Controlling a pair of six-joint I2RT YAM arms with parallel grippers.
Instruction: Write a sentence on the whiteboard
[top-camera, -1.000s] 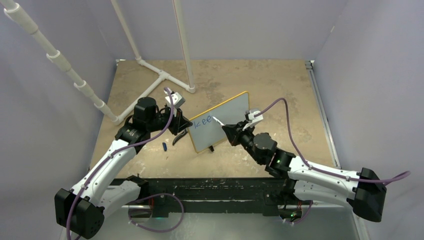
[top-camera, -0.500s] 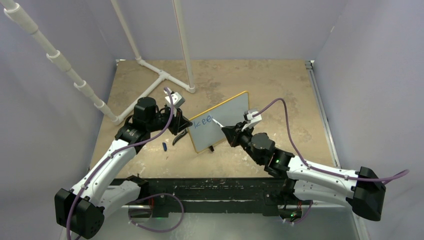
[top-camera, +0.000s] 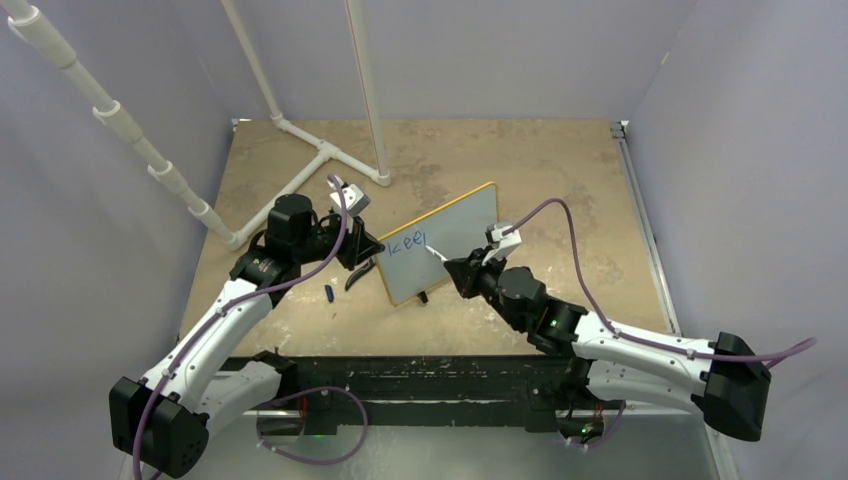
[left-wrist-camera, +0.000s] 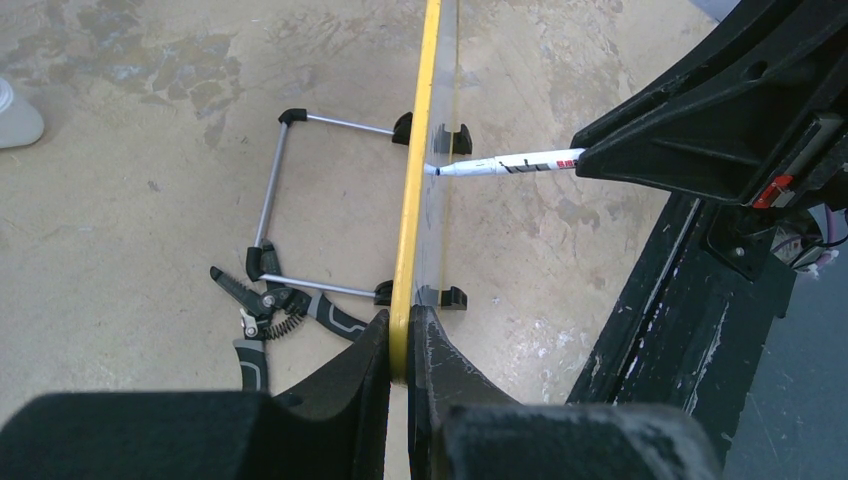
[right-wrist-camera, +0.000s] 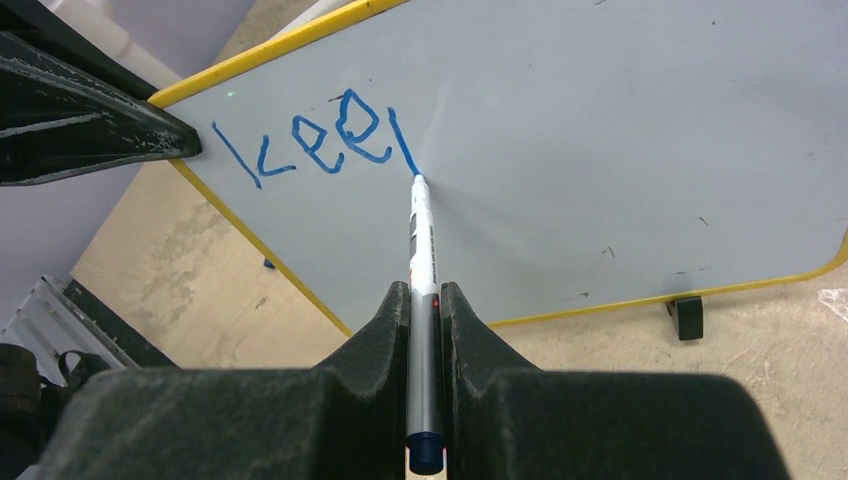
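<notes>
The whiteboard (top-camera: 452, 224) stands tilted on the table, yellow frame edge-on in the left wrist view (left-wrist-camera: 417, 150). My left gripper (top-camera: 366, 256) (left-wrist-camera: 400, 345) is shut on its left frame edge. The sentence (right-wrist-camera: 320, 140) (top-camera: 406, 242) reads "kee" in blue, followed by a single downstroke. My right gripper (right-wrist-camera: 425, 300) (top-camera: 453, 268) is shut on a white marker (right-wrist-camera: 421, 225) (left-wrist-camera: 510, 163), whose blue tip touches the board (right-wrist-camera: 620, 150) at the foot of that stroke.
Black-and-grey pliers (left-wrist-camera: 265, 310) (top-camera: 352, 280) lie behind the board beside its wire stand (left-wrist-camera: 272, 190). A small blue cap (top-camera: 328, 293) lies on the table to the left. White pipes (top-camera: 320, 160) run across the back left. The black table edge (top-camera: 420, 372) is near.
The marker tip has drawn a downward stroke after "kee", and the right gripper has shifted slightly down and left. The left gripper and board have stayed still.
</notes>
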